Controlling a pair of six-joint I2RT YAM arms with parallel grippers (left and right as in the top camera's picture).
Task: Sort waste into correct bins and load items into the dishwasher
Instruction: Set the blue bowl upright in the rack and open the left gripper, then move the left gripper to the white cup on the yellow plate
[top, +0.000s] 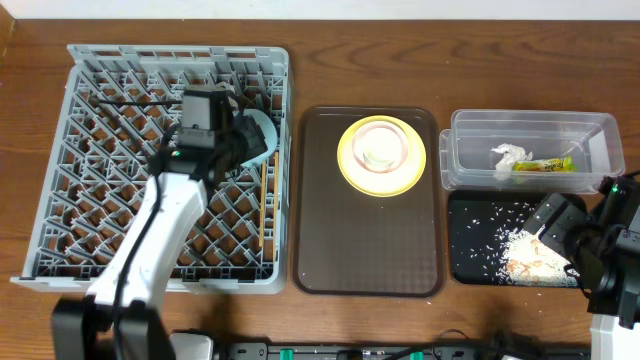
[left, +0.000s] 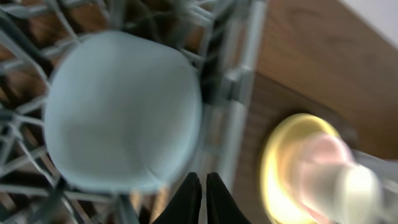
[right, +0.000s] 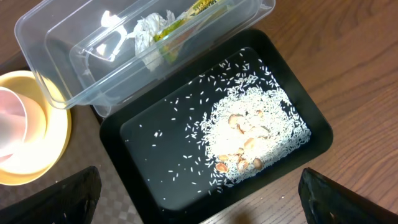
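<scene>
waste: napkin and wrapper in clear tub, 2 o'clock on counter; rice with a few brownish bits in black tray, 4 o'clock. Looks sorted, no loose scraps seen outside.
loaded: light blue bowl upside down in dish rack, at the rack's 2 o'clock corner; chopsticks lie along its 3 o'clock edge, just below the bowl.
left to do: yellow plate, pink bowl and white cup, stacked, at 12 o'clock on brown tray, centre.
progress: judged past half; three items to load.
left end effector: pinched closed, nothing between the fingers, just at the blue bowl's rim.
right end effector: wide, empty, over the black tray's 3 o'clock side.
in the way: rack wall and tray lip lie between left arm and the stack; stack needs taking apart, cup first.
</scene>
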